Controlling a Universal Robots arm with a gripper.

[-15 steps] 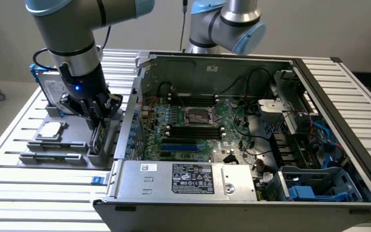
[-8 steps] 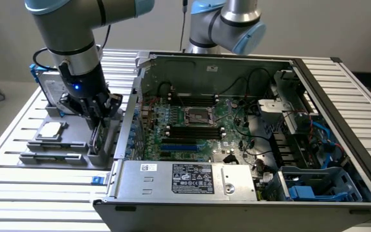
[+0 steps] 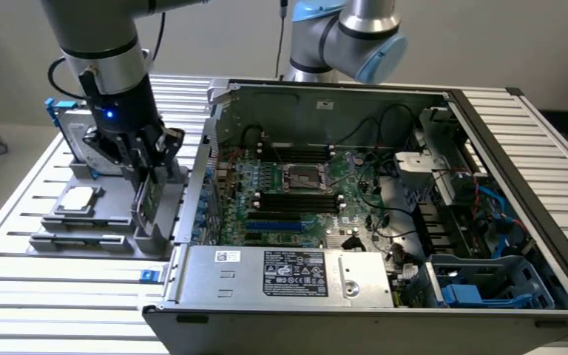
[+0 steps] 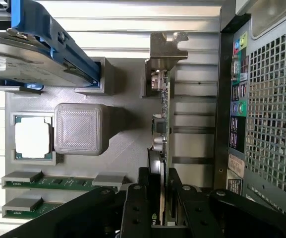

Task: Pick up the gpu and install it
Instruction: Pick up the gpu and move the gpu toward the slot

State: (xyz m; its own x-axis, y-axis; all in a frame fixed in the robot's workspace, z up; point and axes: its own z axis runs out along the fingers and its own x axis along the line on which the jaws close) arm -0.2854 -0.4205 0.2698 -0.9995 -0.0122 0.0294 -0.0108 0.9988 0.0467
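The gpu (image 4: 163,124) stands on its edge in a slot of the grey holder (image 4: 128,144), its silver bracket (image 4: 167,47) at the end farthest from me. My gripper (image 4: 158,188) has come straight down over the card's near end and is shut on it, with one black finger (image 4: 143,191) against each face. In the exterior view the gripper (image 3: 149,166) hangs over the holder (image 3: 86,240) at the exterior view's left, and the dark card (image 3: 146,203) reaches down from the fingers into the holder. I cannot tell if the card has lifted off its slot.
The open computer case (image 3: 521,148) lies right of the holder, its motherboard (image 3: 294,185) and blue expansion slot (image 3: 274,222) exposed. On the holder sit a hard drive in a blue frame (image 3: 72,126), a processor chip (image 3: 77,198) and memory sticks (image 4: 48,182). A second arm (image 3: 348,37) stands behind the case.
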